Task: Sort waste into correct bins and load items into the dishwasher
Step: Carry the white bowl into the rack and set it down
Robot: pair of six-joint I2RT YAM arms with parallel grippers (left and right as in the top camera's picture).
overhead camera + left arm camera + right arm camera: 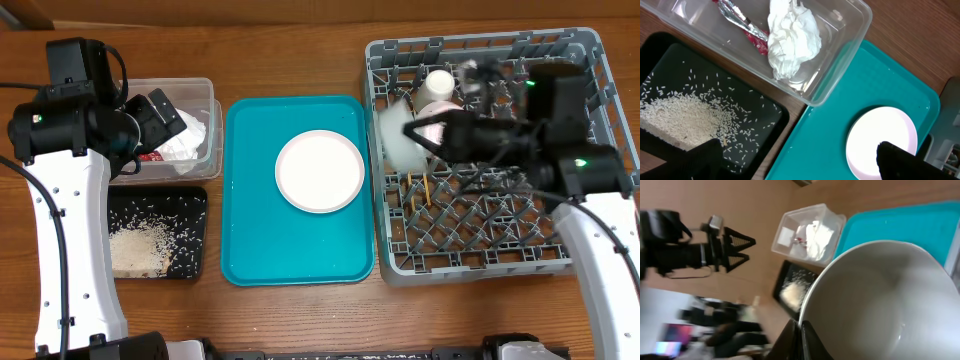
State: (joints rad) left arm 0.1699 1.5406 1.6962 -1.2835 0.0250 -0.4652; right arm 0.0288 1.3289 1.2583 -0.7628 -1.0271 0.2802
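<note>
My right gripper is shut on the rim of the whitish bowl, holding it tilted over the left part of the grey dish rack. In the right wrist view, the fingers pinch the bowl's rim. A white cup and wooden chopsticks sit in the rack. A white plate lies on the teal tray. My left gripper is open and empty over the clear tub, which holds the tissue and wrapper. Rice lies in the black tray.
The teal tray stands between the two bins on the left and the rack on the right. In the left wrist view, the plate shows between my open fingers, beside the tub's corner. Bare wood table lies behind.
</note>
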